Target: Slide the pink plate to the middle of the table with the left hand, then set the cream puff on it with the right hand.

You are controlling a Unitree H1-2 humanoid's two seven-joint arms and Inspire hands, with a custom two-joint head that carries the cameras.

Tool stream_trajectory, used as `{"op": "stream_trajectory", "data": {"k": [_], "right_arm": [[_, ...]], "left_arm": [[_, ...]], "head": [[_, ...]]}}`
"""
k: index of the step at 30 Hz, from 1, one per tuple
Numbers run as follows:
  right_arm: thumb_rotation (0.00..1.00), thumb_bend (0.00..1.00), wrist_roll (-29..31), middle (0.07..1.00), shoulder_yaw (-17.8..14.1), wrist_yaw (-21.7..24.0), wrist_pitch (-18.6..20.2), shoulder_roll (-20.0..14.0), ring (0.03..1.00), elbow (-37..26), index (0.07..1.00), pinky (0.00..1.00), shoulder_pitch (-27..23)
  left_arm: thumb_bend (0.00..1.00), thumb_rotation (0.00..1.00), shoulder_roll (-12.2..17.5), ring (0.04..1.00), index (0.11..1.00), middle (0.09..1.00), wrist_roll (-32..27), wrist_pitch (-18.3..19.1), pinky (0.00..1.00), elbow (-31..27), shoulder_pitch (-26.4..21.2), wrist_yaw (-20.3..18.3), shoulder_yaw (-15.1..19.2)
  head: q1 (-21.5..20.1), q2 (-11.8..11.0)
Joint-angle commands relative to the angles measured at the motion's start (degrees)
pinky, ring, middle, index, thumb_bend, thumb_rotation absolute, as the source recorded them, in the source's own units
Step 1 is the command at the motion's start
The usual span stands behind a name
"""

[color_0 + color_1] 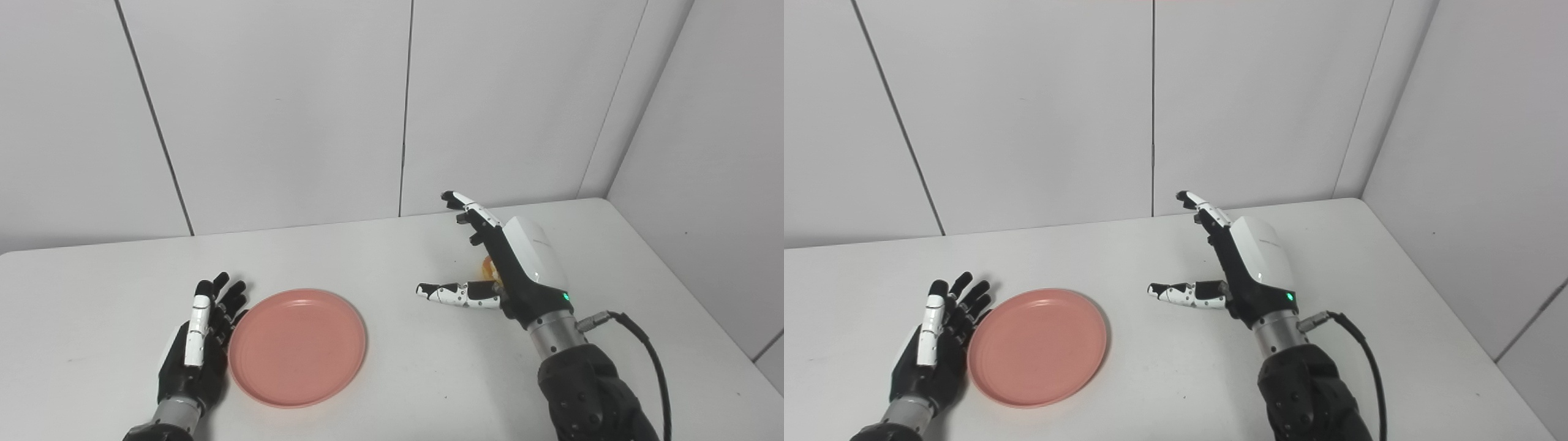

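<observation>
Plainly the first step is done and the second, fetching the cream puff, is in hand: the pink plate (298,347) lies flat on the white worktop (392,392), near its middle, and nothing is on it. The left hand (199,346) rests at the plate's left rim, fingers stretched and a little apart, holding nothing; whether it touches the rim or sits just beside it I cannot tell. To the right of the plate, well apart from it, the right hand (1240,269) stands spread wide, thumb pointing back toward the plate, empty. Only a sliver of the cream puff (489,267) shows, golden, tucked behind that palm on the side facing the plate; in the right eye view it is hidden.

Next, I judge, the right hand has to close around the puff.
</observation>
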Motion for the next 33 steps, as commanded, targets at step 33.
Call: {"op": "stream_trajectory", "data": {"k": [33], "right_arm": [[0.42, 1.0, -10.31, 0.884, 7.83, 18.14, 0.99, -22.89, 0.886, 26.53, 0.825, 0.72, -20.74]], "left_arm": [[0.63, 0.87, 0.07, 0.954, 0.947, 0.901, -0.63, 3.82, 1.0, -1.5, -0.17, 0.01, -0.36]], "head": [[0.01, 0.06]]}}
